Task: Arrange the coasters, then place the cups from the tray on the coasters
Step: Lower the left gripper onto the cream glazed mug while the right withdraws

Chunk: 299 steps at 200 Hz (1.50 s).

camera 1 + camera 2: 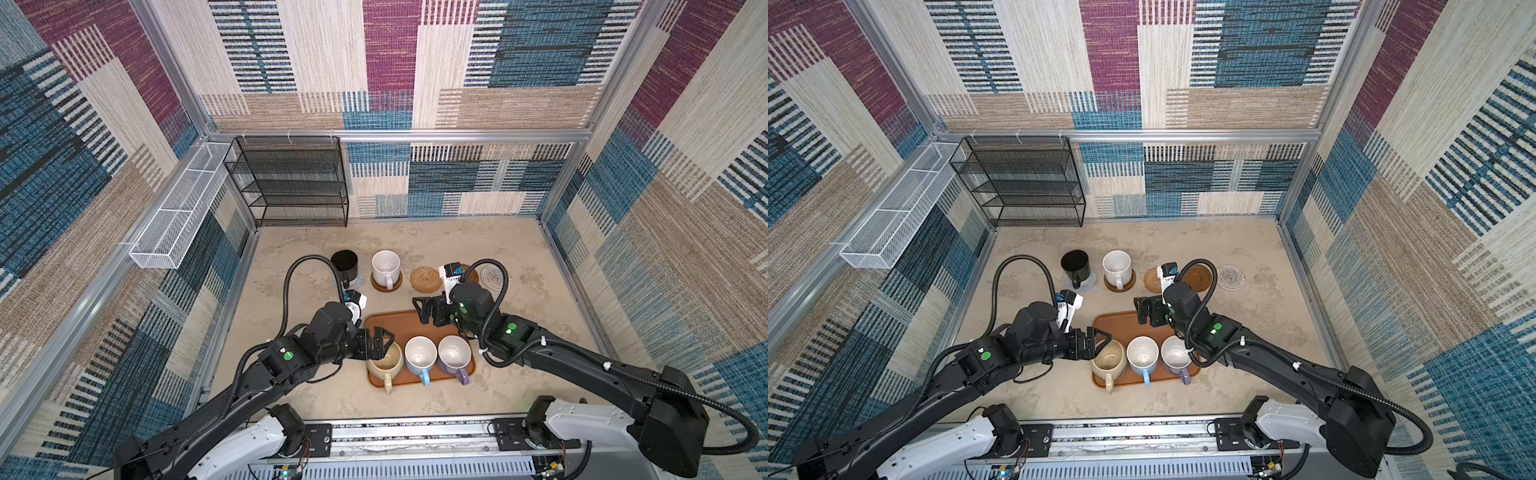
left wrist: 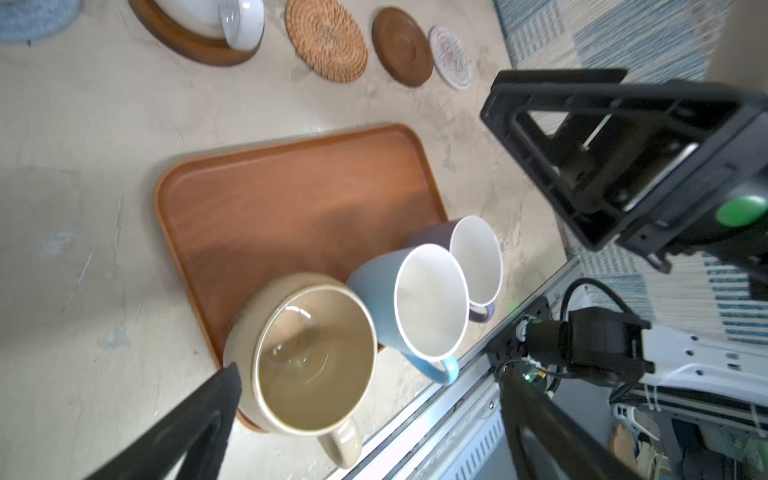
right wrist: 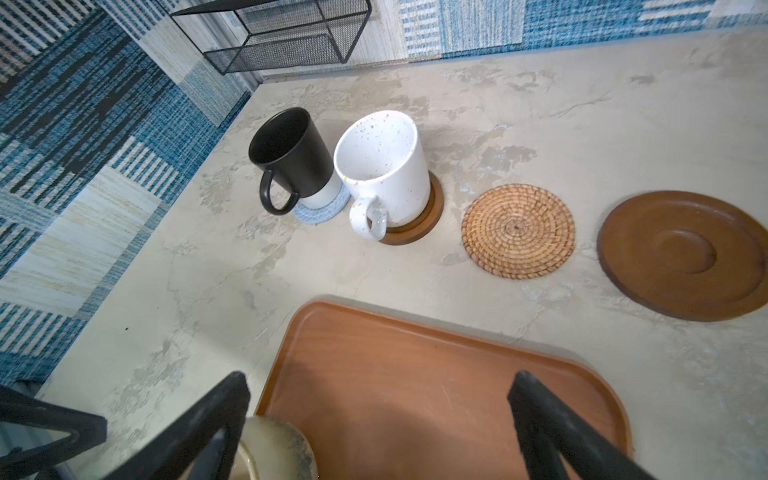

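Left gripper point(image 1: 385, 345) released, jaws spread at squat beige ceramic mug point(image 1: 384, 365) on orange-brown rectangular tray point(image 1: 401, 328). Right gripper point(image 1: 419, 311) released, empty, above tray's far edge. Black ceramic mug point(image 1: 345, 264) on blue-grey woven coaster point(image 3: 320, 212), white speckled mug point(image 1: 385, 268) on dark brown wooden coaster point(image 3: 433, 208).

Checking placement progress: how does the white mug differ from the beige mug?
White mug stands on a brown coaster; beige mug sits on the tray. White is taller and speckled; beige is squat and plain. The open left gripper is at the beige mug, none at the white. Both upright, empty.
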{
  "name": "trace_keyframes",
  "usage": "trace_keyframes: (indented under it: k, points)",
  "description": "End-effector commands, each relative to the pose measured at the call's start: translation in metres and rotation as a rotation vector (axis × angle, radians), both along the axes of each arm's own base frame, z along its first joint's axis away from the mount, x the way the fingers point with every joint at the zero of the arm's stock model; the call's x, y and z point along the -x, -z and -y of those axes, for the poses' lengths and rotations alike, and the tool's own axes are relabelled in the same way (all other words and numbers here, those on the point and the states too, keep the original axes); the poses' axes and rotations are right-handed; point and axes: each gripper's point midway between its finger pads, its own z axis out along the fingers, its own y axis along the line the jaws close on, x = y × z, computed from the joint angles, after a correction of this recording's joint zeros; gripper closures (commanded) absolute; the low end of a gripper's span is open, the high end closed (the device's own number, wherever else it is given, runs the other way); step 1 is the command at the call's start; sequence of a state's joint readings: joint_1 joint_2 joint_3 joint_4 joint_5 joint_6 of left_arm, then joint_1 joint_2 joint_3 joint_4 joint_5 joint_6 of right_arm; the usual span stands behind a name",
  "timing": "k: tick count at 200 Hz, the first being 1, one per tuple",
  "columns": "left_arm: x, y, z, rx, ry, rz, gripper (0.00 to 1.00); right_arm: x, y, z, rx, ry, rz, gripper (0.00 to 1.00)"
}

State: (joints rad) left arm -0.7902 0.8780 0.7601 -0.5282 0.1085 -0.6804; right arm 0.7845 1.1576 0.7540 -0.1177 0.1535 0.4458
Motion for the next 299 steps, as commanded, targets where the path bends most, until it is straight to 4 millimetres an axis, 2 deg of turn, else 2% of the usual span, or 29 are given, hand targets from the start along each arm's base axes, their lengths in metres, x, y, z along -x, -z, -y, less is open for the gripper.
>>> trace_keyframes:
  k: [1, 49, 77, 101, 124, 170, 201, 224, 236, 262, 299]
  points:
    - [0.003, 0.014, -0.007, -0.076, -0.011, -0.025, 0.00, 0.001, -0.014, -0.007, -0.046, -0.055, 0.052, 0.00]
    - [0.029, 0.040, -0.004, -0.197, 0.015, -0.077, 0.00, 0.015, -0.018, 0.017, -0.065, -0.044, 0.094, 0.00]
    - [0.038, 0.054, -0.010, -0.303, 0.000, -0.086, 0.00, 0.027, -0.014, 0.019, -0.073, -0.078, 0.065, 0.00]
    - [0.048, 0.066, -0.003, -0.353, 0.019, -0.093, 0.00, 0.034, -0.007, 0.023, -0.077, -0.076, 0.028, 0.00]
    - [0.054, 0.078, 0.004, -0.414, 0.028, -0.089, 0.00, 0.036, -0.009, 0.026, -0.084, -0.065, 0.026, 0.00]
    - [0.054, 0.089, 0.002, -0.553, -0.014, -0.054, 0.28, 0.039, -0.006, 0.027, -0.089, -0.065, 0.007, 0.00]
    - [0.057, 0.095, 0.009, -0.589, -0.023, -0.044, 0.38, 0.042, 0.000, 0.030, -0.090, -0.058, -0.002, 0.00]
    - [0.056, 0.097, 0.015, -0.606, -0.038, -0.018, 0.48, 0.046, -0.003, 0.028, -0.115, -0.083, 0.004, 0.00]
    - [0.056, 0.100, 0.016, -0.625, -0.039, -0.007, 0.58, 0.048, -0.006, 0.025, -0.133, -0.103, 0.009, 0.00]
    - [0.057, 0.106, 0.023, -0.660, -0.020, -0.003, 0.65, 0.050, -0.007, 0.022, -0.145, -0.122, 0.012, 0.00]
    - [0.056, 0.114, 0.020, -0.691, -0.044, 0.002, 0.69, 0.050, -0.006, 0.022, -0.143, -0.120, 0.014, 0.00]
